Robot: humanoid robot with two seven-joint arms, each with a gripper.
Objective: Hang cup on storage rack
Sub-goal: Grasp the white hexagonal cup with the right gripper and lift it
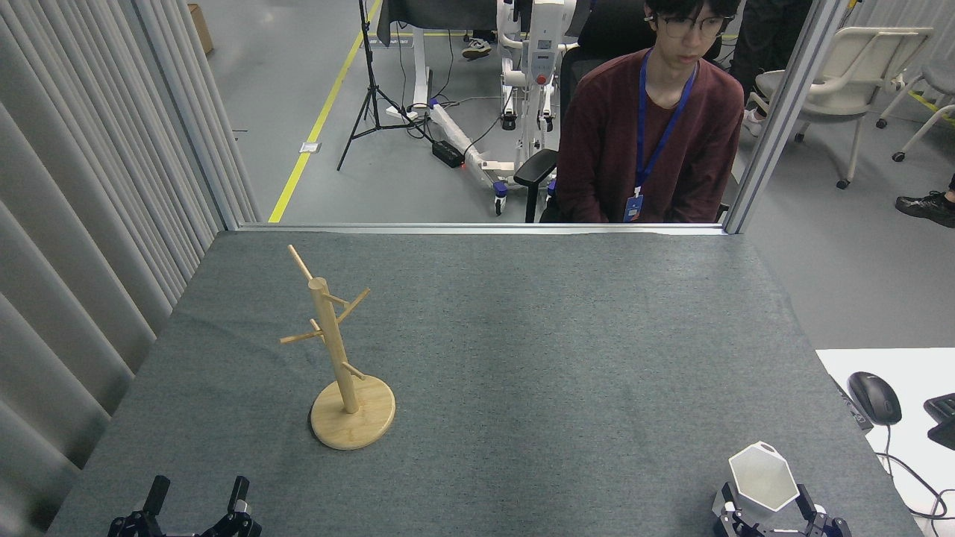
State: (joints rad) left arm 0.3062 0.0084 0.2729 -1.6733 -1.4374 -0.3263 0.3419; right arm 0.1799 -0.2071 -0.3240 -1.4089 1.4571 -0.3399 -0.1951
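White faceted cup [762,477] with hexagonal rim stands upright, mouth up, at near right corner of the grey felt-covered surface [522,358]. Right hand [768,509] sits at the bottom edge with one dark finger on each side of the cup's lower body, jaws spread around it; fingers look close against the cup walls but actual contact or squeeze cannot be told from this view. Cup's handle visible as a small loop at the far side of the rim. Light bamboo storage rack [337,358], round disc base, upright post, thin angled pegs, stands upright at left-centre of the surface, well apart from the cup, all pegs bare. Left hand [197,498] at near left edge, two dark fingers parted with a clear gap, nothing between them, near the rack base but not touching it. Beyond the far edge a person [647,142] in a dark red sweater sits facing the surface, blue lanyard with a badge; badge text too small to read. Black computer mouse [874,397] lies on a white desk [850,365] to the right, apart from the cup. Black tripod [373,97] and white wheeled equipment frame [522,82] on the far floor, yellow floor line [313,127] at left. White office chair [843,74] far right. No readable writing or brand marks anywhere.
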